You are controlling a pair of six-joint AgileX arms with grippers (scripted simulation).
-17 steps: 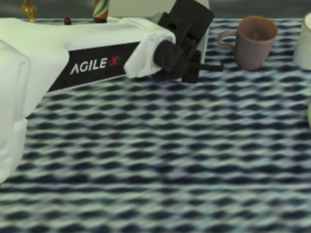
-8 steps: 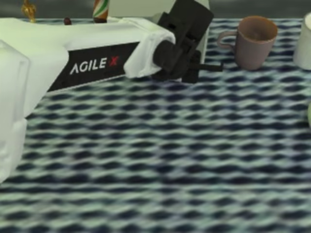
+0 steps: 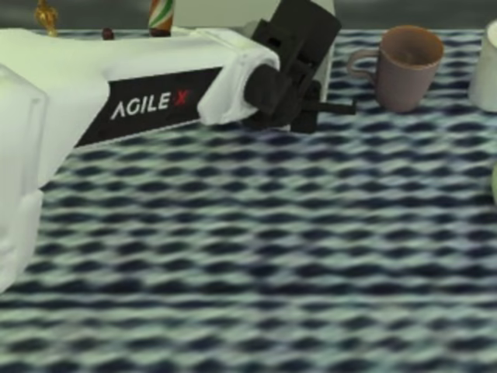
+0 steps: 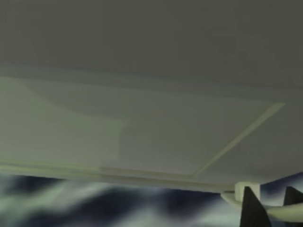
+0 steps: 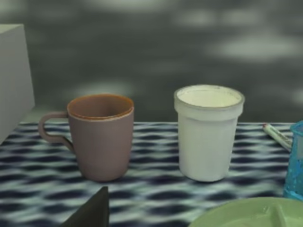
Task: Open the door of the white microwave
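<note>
- At the table's far edge, the left gripper (image 3: 330, 106) is set against the door (image 4: 142, 123), fingers (image 4: 251, 210) straddling the handle (image 4: 279, 212); a firm clamp cannot be confirmed.
- The microwave (image 3: 233, 12) is largely hidden behind the arm.
- Grasping seems in hand; an outward arcing pull is called for next.
- The right gripper is not seen from above.

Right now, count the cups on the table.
2: a brown mug right of the microwave, and a white cup at the table's right edge. Others may be hidden.
</note>
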